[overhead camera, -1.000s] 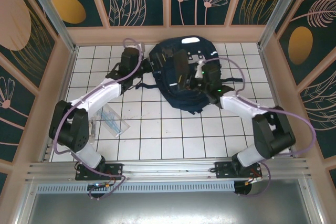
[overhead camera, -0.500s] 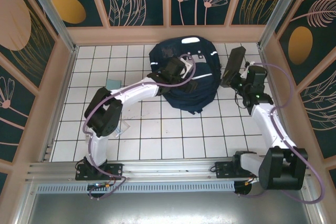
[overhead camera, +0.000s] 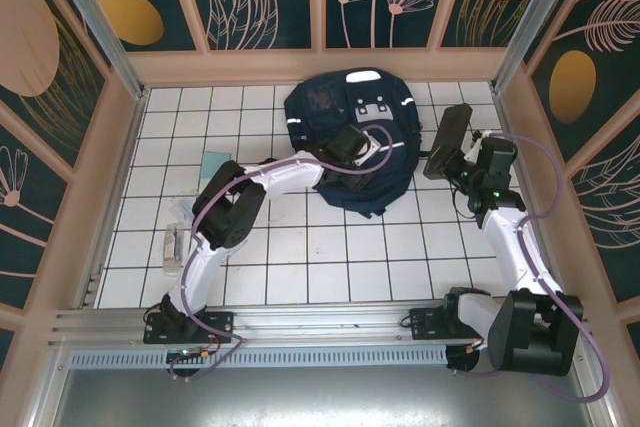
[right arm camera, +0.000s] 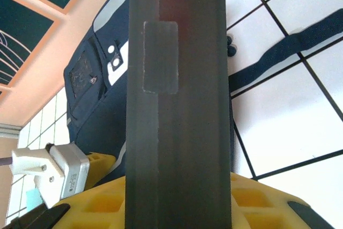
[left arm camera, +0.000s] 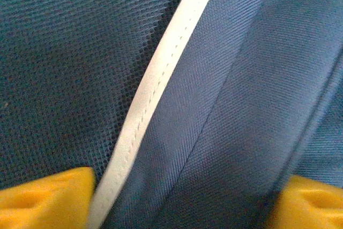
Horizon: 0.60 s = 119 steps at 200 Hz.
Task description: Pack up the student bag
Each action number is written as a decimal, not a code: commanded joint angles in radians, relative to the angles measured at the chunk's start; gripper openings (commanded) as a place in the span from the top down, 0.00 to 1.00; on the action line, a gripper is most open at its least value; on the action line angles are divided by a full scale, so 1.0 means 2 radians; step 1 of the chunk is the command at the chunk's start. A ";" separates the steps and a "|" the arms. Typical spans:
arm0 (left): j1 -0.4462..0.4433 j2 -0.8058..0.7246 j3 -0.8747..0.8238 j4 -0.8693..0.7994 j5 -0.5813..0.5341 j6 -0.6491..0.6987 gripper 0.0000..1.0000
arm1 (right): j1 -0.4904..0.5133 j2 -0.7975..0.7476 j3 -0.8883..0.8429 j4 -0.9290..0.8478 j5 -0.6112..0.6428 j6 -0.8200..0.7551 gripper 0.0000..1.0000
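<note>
pressing the left gripper down on the blue bag, fingers spread apart. squeezing a dark flat board tight in the right gripper, just beside the bag.

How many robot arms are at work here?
2. The left arm reaches onto the student bag; the right arm is at the bag's right, gripping a dark slab.
</note>
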<state>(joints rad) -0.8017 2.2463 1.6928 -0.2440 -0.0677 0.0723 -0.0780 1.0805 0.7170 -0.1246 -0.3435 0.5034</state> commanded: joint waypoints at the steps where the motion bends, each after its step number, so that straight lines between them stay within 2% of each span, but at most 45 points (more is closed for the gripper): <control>1: 0.002 0.035 0.009 -0.021 -0.018 0.016 0.70 | -0.003 -0.014 -0.001 0.022 -0.016 -0.006 0.86; 5: 0.003 0.034 0.009 -0.022 -0.013 0.016 0.79 | -0.003 -0.015 -0.001 0.021 -0.016 -0.007 0.86; 8: 0.002 0.033 0.009 -0.023 -0.012 0.015 0.98 | -0.003 -0.016 0.000 0.020 -0.016 -0.009 0.86; 9: 0.002 0.032 0.009 -0.023 -0.012 0.014 1.00 | -0.003 -0.017 -0.001 0.020 -0.016 -0.009 0.86; 44: 0.009 -0.025 0.010 -0.024 0.000 -0.024 1.00 | -0.006 -0.029 -0.001 0.008 0.006 -0.018 0.86; 72: 0.027 -0.083 0.020 -0.013 0.034 -0.059 1.00 | -0.009 -0.034 -0.006 0.013 0.006 -0.015 0.86; 119: 0.073 -0.097 0.103 -0.042 0.091 -0.128 1.00 | -0.008 -0.024 -0.035 0.064 -0.056 0.020 0.86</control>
<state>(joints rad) -0.7208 2.1086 1.7966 -0.3225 0.0574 -0.0589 -0.0914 1.0351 0.6846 -0.1089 -0.3630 0.5049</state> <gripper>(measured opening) 0.056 0.297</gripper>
